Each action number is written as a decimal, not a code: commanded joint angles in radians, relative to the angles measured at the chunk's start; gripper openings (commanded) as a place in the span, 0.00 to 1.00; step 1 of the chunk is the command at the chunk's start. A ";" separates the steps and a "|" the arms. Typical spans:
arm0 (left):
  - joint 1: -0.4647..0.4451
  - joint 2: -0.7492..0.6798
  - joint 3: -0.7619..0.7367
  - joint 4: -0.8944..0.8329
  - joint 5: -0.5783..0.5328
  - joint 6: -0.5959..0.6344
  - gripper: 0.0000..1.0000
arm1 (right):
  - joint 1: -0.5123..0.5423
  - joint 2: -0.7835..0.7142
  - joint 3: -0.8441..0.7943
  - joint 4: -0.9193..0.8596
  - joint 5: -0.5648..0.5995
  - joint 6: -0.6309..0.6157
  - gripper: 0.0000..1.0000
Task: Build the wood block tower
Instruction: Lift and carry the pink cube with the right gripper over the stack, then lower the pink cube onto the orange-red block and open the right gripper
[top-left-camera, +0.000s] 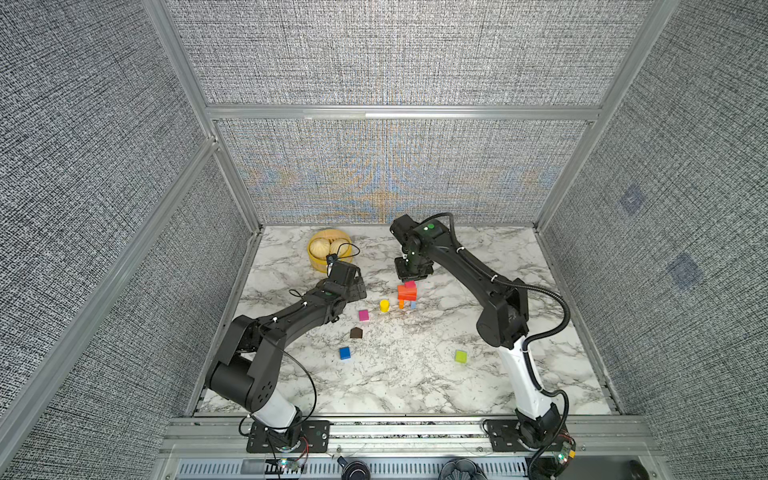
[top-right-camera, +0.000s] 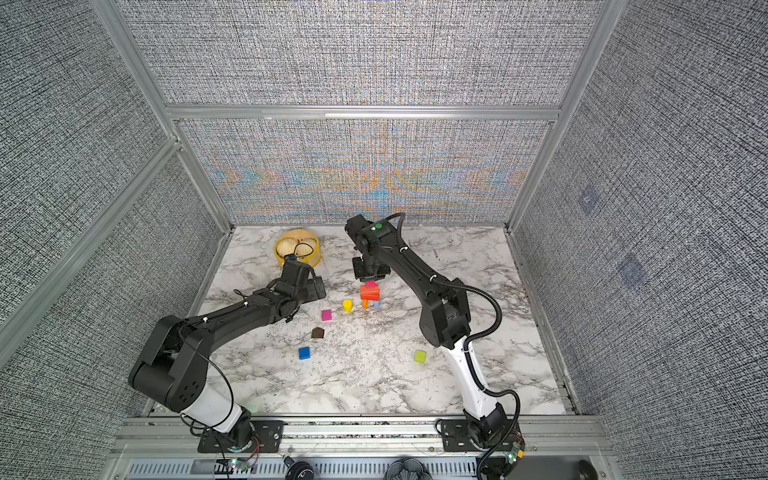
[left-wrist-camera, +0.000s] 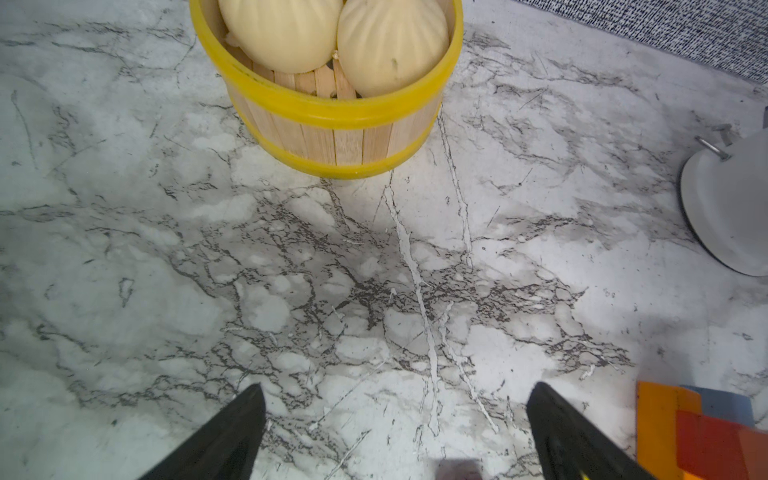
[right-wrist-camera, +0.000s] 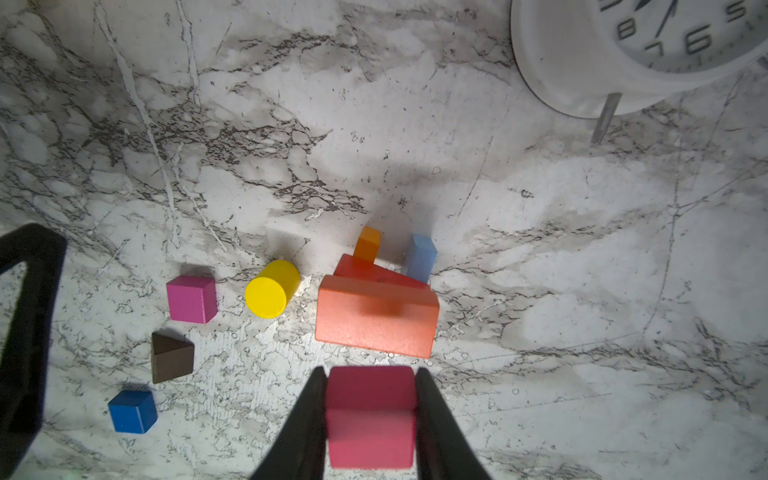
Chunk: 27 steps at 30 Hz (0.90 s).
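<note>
Right pincer (right-wrist-camera: 370, 374) clamps pink cube (right-wrist-camera: 370, 419) just above tower (right-wrist-camera: 376, 316); left pincer (left-wrist-camera: 397, 390) open, idle. Next: centre it, lower gently, release.

The white clock (right-wrist-camera: 582, 54) is partly cut off.

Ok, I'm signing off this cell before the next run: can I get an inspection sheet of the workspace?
Surface: marble table, no spills seen.
Job's things: tower of two legs, two bricks; magenta cube, yellow cylinder, brown house piece, blue cube, green cube loose.
Clutter: steamer basket with buns; alarm clock.
Grippers: left gripper open, empty; right gripper shut on pink cube over the tower, contact unclear.
Cables: black cables hang in loops, clear of the tower.
Surroundings: grey panel walls, aluminium frame.
</note>
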 joint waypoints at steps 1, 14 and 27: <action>0.005 0.004 -0.003 0.025 0.009 -0.002 0.99 | 0.006 0.020 0.037 -0.035 -0.014 0.009 0.29; 0.014 0.008 -0.013 0.044 0.022 -0.004 0.99 | 0.019 0.088 0.103 -0.043 -0.010 0.010 0.30; 0.020 0.017 -0.012 0.045 0.033 -0.007 0.99 | 0.017 0.103 0.103 -0.032 0.005 0.011 0.31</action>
